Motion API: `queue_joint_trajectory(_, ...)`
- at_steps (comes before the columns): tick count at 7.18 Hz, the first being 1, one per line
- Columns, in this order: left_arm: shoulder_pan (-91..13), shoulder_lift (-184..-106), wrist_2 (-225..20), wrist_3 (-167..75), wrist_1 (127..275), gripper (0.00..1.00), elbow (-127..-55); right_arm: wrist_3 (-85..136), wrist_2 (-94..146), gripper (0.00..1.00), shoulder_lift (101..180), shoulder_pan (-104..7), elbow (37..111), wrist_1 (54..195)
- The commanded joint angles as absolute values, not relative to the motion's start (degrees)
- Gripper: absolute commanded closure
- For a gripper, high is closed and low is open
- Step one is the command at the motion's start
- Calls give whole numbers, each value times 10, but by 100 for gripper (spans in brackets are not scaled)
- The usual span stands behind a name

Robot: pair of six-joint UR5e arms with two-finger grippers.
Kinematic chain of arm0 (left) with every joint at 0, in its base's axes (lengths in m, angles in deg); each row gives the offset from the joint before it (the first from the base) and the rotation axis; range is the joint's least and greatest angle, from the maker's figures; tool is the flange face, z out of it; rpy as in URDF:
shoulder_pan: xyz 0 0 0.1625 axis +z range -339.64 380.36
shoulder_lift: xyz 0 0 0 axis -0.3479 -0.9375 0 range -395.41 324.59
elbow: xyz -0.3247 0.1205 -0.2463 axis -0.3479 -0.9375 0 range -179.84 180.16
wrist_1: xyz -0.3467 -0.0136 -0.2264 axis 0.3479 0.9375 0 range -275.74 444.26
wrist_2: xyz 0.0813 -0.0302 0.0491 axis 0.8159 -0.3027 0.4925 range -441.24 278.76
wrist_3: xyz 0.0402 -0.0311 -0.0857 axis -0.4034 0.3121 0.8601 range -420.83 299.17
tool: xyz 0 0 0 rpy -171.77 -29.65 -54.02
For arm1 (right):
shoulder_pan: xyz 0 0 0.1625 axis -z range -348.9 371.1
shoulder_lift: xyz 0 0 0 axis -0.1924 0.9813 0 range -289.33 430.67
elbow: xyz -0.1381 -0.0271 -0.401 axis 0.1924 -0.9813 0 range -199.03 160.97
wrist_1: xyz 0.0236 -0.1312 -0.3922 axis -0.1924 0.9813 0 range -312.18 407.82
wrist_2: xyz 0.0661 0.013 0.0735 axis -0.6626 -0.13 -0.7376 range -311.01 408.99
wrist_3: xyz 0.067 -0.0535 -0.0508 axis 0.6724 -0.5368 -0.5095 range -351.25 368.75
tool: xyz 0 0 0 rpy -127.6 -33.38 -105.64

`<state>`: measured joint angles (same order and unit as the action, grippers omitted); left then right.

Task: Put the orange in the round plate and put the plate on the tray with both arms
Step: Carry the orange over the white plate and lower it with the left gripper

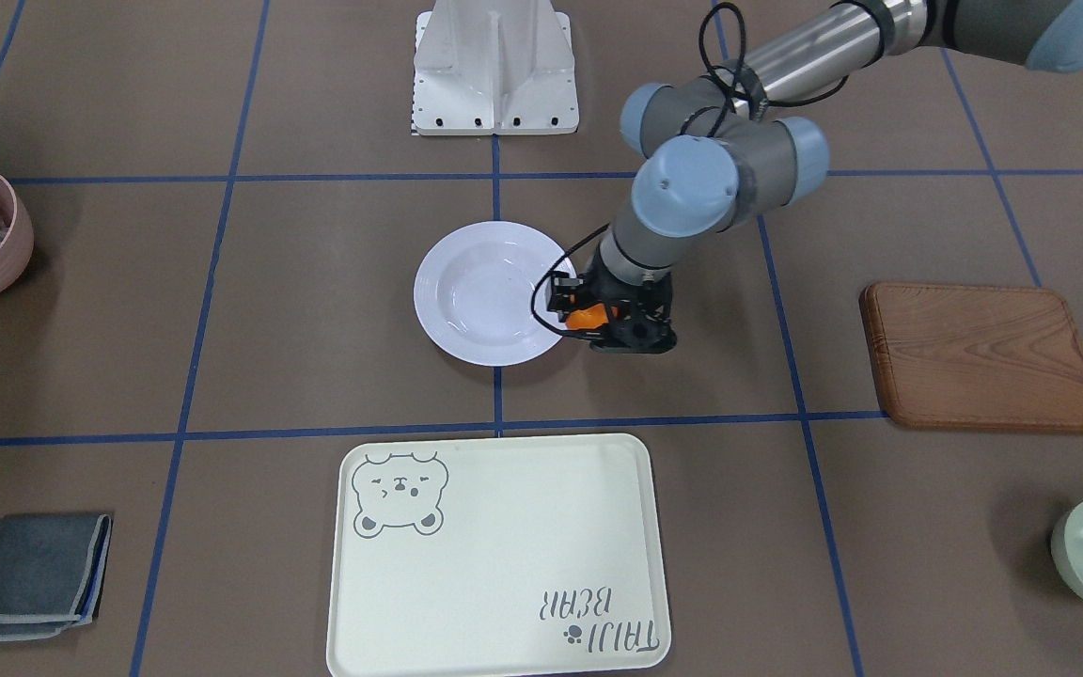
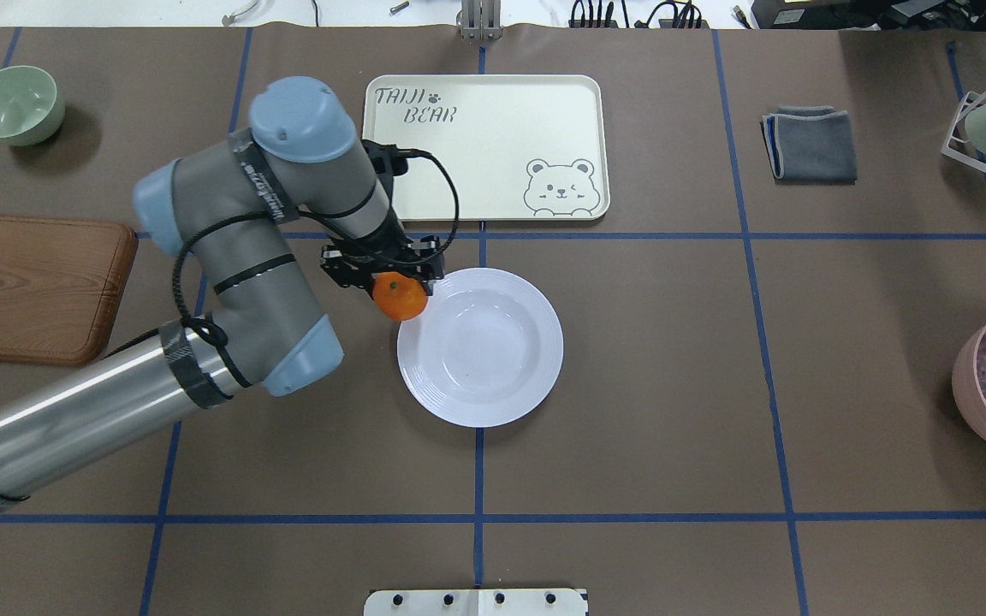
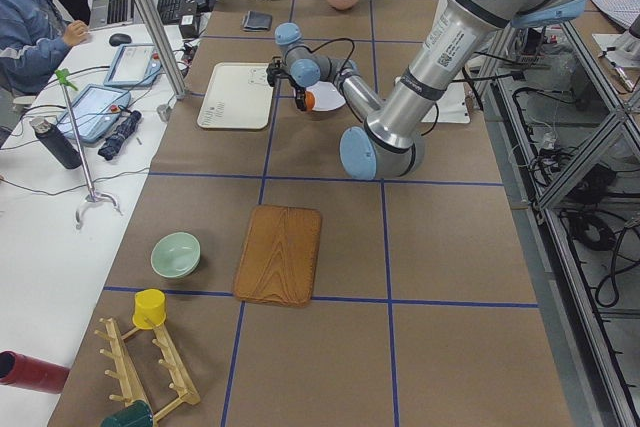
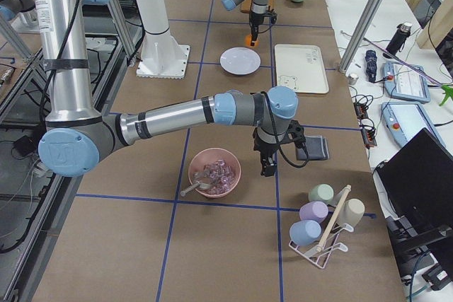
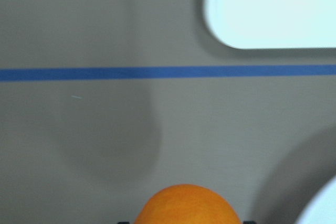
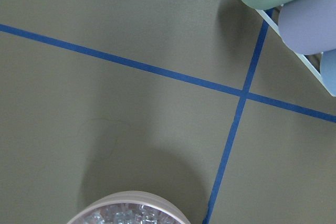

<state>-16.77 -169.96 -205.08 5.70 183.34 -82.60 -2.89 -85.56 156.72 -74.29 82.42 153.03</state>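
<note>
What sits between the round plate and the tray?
Between round plate and tray, only bare table and a blue tape line, seen in the front-facing view.

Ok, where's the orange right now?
Overhead view: the orange is held by the left gripper at the round plate's left rim, on the tray side.

My left fingers (image 1: 631, 331) clasp the orange (image 1: 587, 317) at the round plate's (image 1: 466, 329) rim; the tray (image 1: 504, 564) lies apart.
</note>
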Motion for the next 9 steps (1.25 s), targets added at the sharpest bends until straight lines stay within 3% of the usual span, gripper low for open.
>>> queue_joint_trajectory(1,-133,-1741,-2030,85,1832,100,-803,-26,-857,0,1567,-737,825,1530)
queue_joint_trajectory(6,-84,-1764,-1975,110,1833,100,-777,-26,-857,0,1567,-732,823,1530)
queue_joint_trajectory(7,-84,-1763,-1976,108,1834,93,-775,-26,-857,0,1567,-732,821,1530)
queue_joint_trajectory(9,-84,-1763,-1975,104,1837,30,-771,-26,-857,0,1566,-731,821,1530)
